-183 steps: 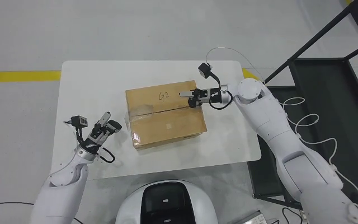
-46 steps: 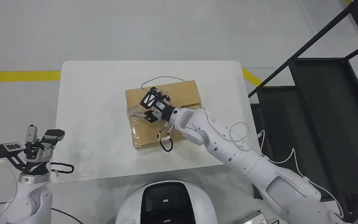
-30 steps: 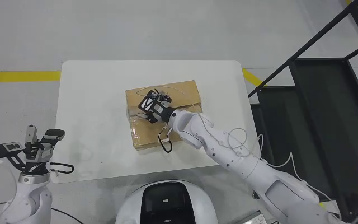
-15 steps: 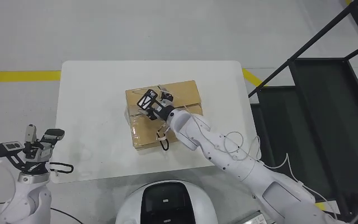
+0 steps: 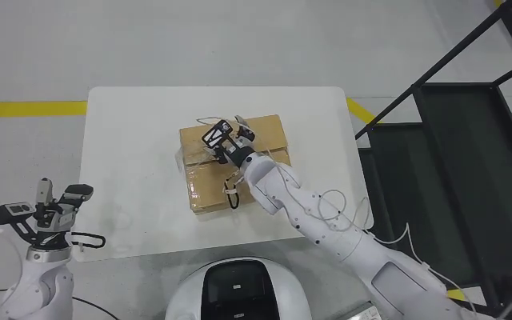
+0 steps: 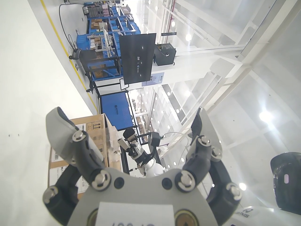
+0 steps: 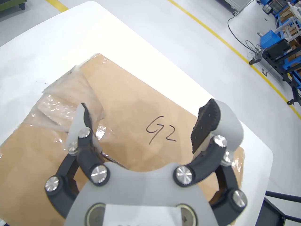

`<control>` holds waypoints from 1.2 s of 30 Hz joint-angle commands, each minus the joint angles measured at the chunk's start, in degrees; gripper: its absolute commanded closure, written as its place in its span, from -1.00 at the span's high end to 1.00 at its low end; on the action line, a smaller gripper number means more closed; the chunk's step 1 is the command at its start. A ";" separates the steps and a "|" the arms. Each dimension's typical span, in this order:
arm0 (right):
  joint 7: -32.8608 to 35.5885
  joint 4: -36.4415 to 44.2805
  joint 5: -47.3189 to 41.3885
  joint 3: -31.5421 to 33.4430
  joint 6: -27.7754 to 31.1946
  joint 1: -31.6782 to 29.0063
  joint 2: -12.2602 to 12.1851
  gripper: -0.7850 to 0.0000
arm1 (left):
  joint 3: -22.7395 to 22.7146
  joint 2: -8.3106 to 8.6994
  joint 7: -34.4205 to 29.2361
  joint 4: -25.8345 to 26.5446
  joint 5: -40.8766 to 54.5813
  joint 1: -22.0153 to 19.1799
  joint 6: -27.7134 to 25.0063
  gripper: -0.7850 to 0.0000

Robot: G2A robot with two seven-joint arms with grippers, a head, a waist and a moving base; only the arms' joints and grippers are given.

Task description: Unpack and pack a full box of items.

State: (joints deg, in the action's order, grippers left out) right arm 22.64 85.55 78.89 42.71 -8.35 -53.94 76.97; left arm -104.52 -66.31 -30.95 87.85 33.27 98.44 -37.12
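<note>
Right gripper (image 5: 240,132) over cardboard box (image 5: 206,188) on white table (image 5: 128,136) — left gripper (image 5: 61,192) beyond table's corner.

Floor (image 5: 240,40) pale grey, glossy; yellow line (image 5: 40,108) runs across it past the white bench (image 5: 136,160). Black metal rack (image 5: 456,160) stands beside the bench. Far off: blue shelving (image 6: 98,48), dark screen (image 6: 137,57), bright ceiling lights (image 6: 265,116) among white beams.
</note>
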 commanded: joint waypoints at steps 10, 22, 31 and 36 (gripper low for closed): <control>1.06 2.92 3.59 2.56 -1.78 -4.17 0.01 1.00 | 0.08 -0.22 -0.60 0.04 -0.13 -0.23 -0.04 1.00; 1.73 4.68 2.81 3.94 1.69 -5.86 0.62 1.00 | 0.27 -0.42 -1.73 -1.11 0.25 -0.96 -0.12 1.00; 2.70 -1.91 2.55 -0.02 1.70 -0.14 3.36 1.00 | -0.57 -0.48 -2.33 -1.47 0.93 -0.74 -0.18 1.00; 3.32 -4.76 3.31 -1.20 0.56 1.56 4.59 1.00 | -0.65 -0.57 -2.45 -1.28 0.94 -0.57 0.01 1.00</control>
State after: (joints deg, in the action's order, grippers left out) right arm 25.82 81.20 81.97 41.65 -7.56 -52.56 81.41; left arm -105.21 -66.86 -33.35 86.50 34.28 97.84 -37.14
